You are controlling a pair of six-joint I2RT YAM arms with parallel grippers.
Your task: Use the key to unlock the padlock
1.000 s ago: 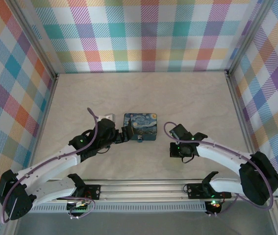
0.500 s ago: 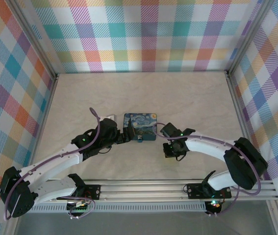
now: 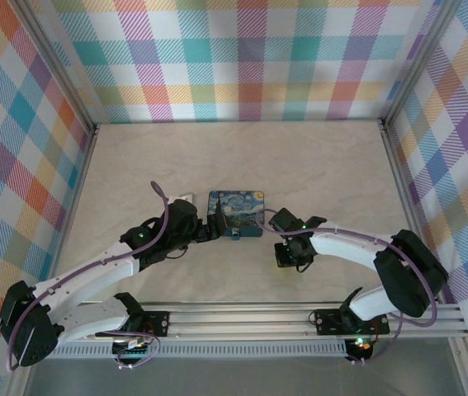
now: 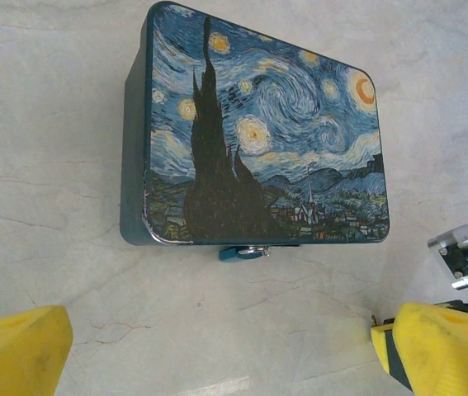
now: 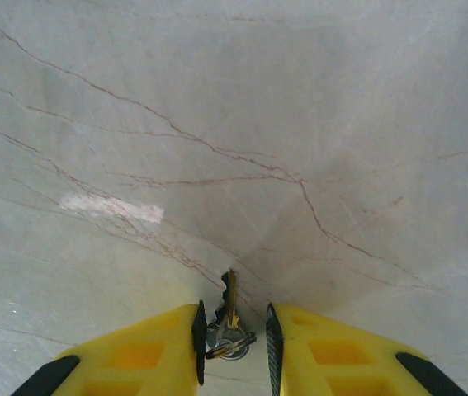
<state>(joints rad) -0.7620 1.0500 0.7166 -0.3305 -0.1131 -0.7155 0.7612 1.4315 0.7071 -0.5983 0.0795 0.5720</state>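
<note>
I see the key (image 5: 229, 299) between the right gripper's (image 5: 234, 318) barely parted jaws, left gripper (image 4: 221, 353) spread wide, padlock (image 4: 242, 252) not yet reached

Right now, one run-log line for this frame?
left gripper: open, facing box | right gripper: slightly open, key between jaws | padlock: at box front edge, no key in it
</note>
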